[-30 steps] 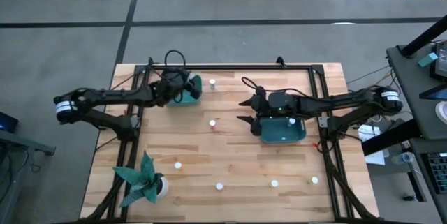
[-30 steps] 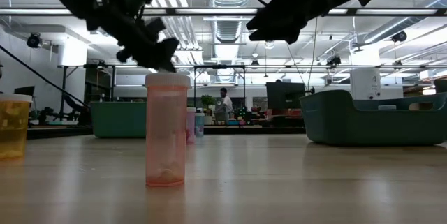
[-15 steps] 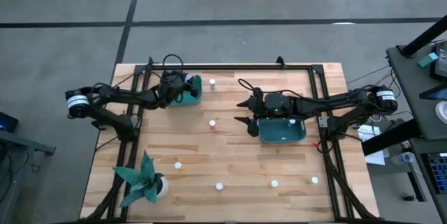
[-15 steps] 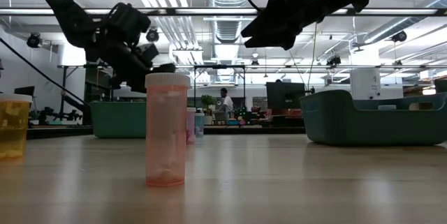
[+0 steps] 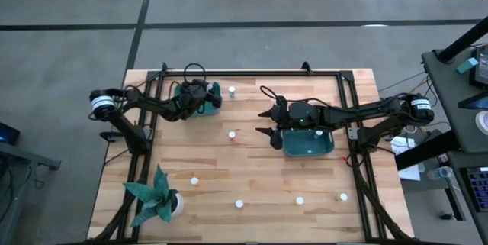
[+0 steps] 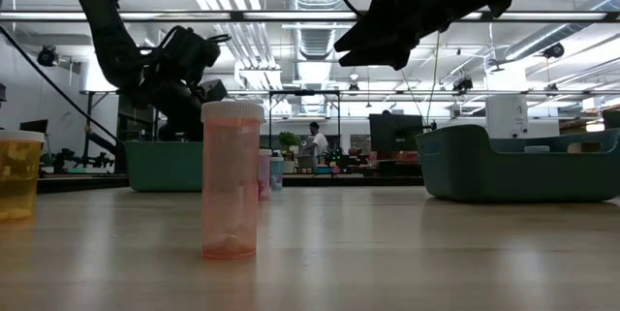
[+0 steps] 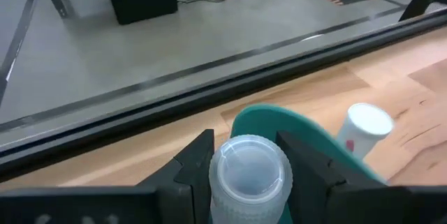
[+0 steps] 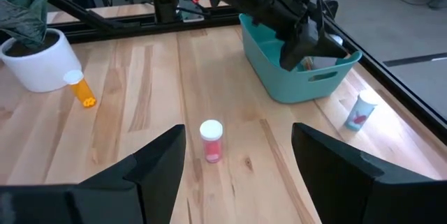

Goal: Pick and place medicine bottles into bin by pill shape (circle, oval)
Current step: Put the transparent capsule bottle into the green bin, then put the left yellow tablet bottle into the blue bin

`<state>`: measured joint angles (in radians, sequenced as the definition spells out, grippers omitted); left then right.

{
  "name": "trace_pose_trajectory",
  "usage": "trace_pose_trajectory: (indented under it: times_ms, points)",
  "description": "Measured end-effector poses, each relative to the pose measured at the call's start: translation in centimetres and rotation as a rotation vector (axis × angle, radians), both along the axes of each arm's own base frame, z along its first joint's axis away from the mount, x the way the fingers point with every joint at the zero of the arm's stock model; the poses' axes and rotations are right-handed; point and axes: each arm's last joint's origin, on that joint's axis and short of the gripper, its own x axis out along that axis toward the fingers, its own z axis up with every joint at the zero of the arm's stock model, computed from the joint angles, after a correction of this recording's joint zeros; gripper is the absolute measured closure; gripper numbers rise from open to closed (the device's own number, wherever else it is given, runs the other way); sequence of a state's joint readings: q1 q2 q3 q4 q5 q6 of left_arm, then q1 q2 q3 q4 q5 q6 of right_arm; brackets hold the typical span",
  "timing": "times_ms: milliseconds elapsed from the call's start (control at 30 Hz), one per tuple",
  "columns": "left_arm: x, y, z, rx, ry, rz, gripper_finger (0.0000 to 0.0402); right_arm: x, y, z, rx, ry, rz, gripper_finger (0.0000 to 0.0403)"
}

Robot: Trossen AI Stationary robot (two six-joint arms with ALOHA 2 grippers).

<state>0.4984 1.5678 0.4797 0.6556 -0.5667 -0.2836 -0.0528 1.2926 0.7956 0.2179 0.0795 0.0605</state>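
While clamped on a bottle (image 7: 249, 176), left gripper (image 7: 244, 172) hovers over far-left teal bin (image 7: 293, 130) | right gripper (image 8: 234, 155) apart | wrist view: bottle's cap

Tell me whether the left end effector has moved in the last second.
Yes. In the low view the left end effector, shut on a bottle, has come down towards the left teal bin.

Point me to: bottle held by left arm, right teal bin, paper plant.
held bottle (image 7: 248, 172), left wrist view, cap top.
right teal bin (image 5: 309, 145), high view, inner floor.
paper plant (image 5: 155, 191), high view, leaves.
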Motion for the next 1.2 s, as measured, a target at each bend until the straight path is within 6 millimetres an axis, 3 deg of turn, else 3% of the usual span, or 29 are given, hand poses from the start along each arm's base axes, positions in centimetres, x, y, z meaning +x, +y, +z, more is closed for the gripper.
trace_pose_trajectory:
  times_ms: [167,433,867,1033,1200]
  points:
    - [0.1,0.2,-0.4,0.0,-0.01,0.025,0.0289,0.0,0.0,0.0,0.009,-0.002,-0.004,0.0152]
    - [0.0,0.3,-0.5,-0.002,-0.006,0.041,0.0243,0.0,0.0,0.0,0.01,-0.003,-0.004,0.0152]
    - [-0.1,0.3,-0.1,0.01,-0.009,0.047,0.0236,0.0,0.0,0.0,0.01,-0.003,-0.004,0.0152]
    - [-0.1,0.1,0.5,0.029,-0.015,0.037,0.0236,0.0,0.0,0.0,0.01,-0.003,-0.004,0.0152]
    - [-0.2,-0.6,2.5,0.087,-0.045,-0.005,0.0235,0.0,0.0,0.0,0.018,-0.004,-0.007,0.0152]
